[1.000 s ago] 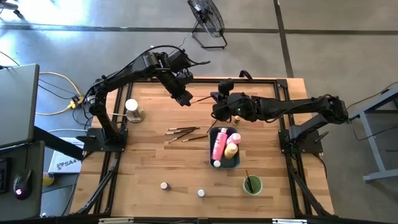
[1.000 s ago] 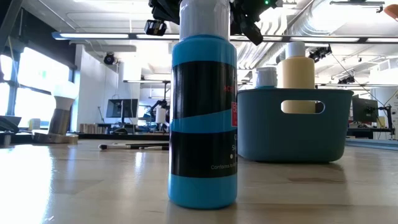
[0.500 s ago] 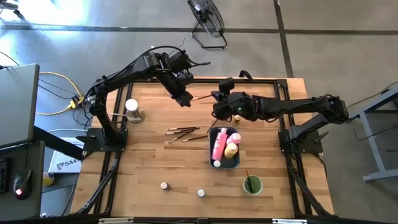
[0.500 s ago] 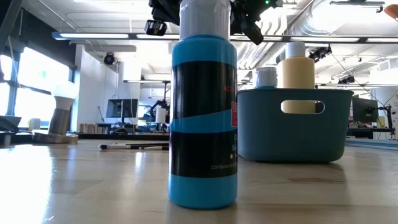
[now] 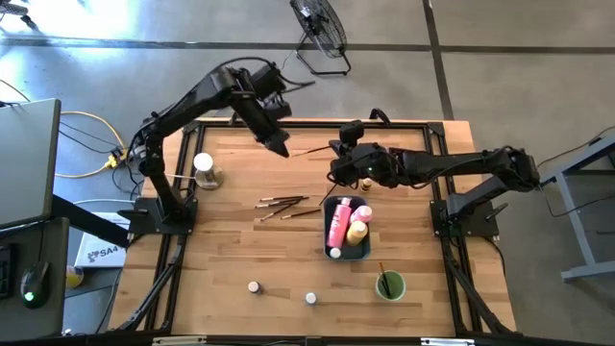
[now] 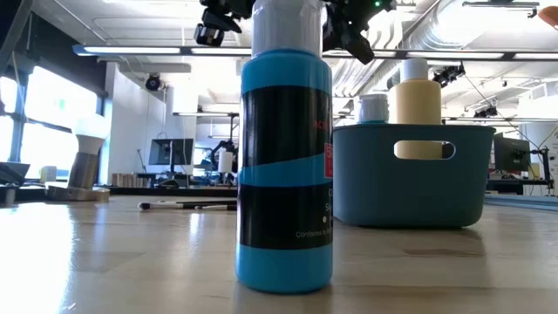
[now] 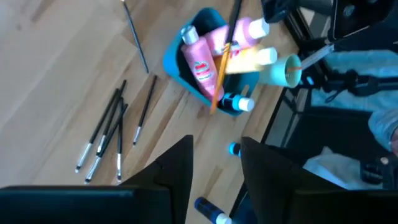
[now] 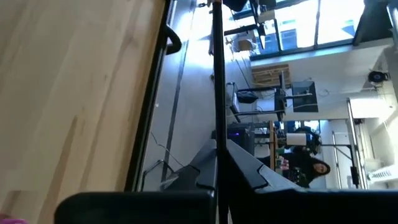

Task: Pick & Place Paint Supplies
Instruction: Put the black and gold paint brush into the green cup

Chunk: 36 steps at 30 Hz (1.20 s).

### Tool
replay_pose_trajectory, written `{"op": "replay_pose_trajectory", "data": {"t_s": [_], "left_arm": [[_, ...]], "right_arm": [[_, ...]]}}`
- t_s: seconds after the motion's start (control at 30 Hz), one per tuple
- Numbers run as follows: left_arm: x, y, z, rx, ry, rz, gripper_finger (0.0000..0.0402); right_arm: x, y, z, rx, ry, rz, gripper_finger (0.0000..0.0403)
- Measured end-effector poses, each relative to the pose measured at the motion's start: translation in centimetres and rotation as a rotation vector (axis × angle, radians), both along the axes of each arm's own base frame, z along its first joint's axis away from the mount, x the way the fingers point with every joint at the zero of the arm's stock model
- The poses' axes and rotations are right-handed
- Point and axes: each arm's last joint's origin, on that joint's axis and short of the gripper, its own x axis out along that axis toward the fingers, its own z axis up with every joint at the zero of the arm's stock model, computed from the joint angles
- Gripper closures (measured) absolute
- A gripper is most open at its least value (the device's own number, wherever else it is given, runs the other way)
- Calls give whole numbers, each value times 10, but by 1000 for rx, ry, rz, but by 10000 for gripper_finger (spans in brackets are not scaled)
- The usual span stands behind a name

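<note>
With its jaws pinching 1 paintbrush (image 5: 315,151), the right gripper (image 5: 333,150) needed to carry it toward the green cup (image 5: 390,285) at 5 o'clock, while the left gripper (image 5: 280,148), jaws spread and empty, hung at 11 o'clock.

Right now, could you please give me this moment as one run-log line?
left gripper: open, raised | right gripper: shut on paintbrush | tray: holds bottles

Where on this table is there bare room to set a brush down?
Bare wood lies left of the two jars, below the loose brushes, and between tray and right edge. It is crowded above and left of the tray.
</note>
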Motion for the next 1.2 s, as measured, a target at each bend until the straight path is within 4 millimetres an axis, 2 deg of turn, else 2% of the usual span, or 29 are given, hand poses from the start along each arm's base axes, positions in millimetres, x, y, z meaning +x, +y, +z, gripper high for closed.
{"op": "replay_pose_trajectory", "data": {"t_s": [0.17, 0.3, 0.47, 0.63, 0.73, 0.87, 1.0, 1.2], "left_arm": [[-13, 12, 13, 27, -38, 41, 270], [-17, 18, 16, 65, -48, 55, 270], [-18, 22, 15, 141, -22, 67, 270], [-17, 24, 14, 205, -19, 61, 270], [-15, 25, 16, 221, -39, 61, 270], [-12, 27, 18, 256, -86, 60, 270], [-8, 30, 22, 320, -146, 34, 270], [-1, 34, 28, 395, -238, 25, 270]], "right_arm": [[-17, -1, 21, 60, -137, -37, 399], [-41, -1, 45, 161, -329, -80, 399], [-85, 3, 81, 347, -623, -83, 399], [-130, 9, 104, 609, -859, -11, 399], [-152, 13, 110, 780, -941, 34, 399], [-168, 17, 110, 982, -965, 59, 399], [-173, 20, 107, 1155, -953, 73, 399], [-173, 26, 104, 1272, -956, 39, 399]]}}
